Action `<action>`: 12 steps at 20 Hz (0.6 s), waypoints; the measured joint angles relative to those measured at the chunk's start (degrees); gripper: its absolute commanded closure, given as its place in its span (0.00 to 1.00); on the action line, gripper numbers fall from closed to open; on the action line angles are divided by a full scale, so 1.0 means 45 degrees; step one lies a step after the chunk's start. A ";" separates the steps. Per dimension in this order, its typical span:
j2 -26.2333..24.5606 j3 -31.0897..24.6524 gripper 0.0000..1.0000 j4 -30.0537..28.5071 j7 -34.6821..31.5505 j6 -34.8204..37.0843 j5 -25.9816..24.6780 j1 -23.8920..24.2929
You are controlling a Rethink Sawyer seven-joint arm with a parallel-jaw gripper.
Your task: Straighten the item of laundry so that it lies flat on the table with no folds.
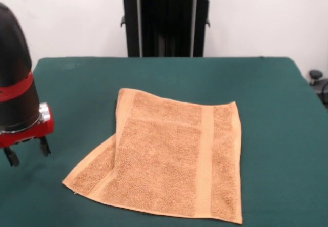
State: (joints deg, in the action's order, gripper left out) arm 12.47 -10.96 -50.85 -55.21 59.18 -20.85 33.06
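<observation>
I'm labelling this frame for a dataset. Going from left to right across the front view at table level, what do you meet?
The robot's hand at the left edge → bare green table → the orange-tan towel, one corner folded under at its left → bare table again.

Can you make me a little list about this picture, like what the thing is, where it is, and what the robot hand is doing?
thing: small orange-tan terry-cloth towel with flat woven bands
where: lying on the big dark green cloth-covered table, about in the middle
shape now: mostly spread out, but its left part is folded, with a second layer poking out at the lower left
robot hand: black and red gripper at the picture's left edge, beside the towel
touching the towel: no, apart from it
fingers: open, holding nothing
</observation>
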 measured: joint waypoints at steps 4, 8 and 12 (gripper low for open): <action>0.0515 0.0254 0.00 -0.0947 -0.0008 -0.0532 -0.0003 -0.0121; 0.0987 0.0559 0.00 -0.1950 -0.0050 -0.1169 0.0045 -0.0388; 0.1308 0.0926 0.00 -0.2885 -0.0137 -0.1850 0.0330 -0.0800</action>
State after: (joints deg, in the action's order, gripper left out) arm 18.36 -6.79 -63.84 -55.82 50.85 -19.36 29.46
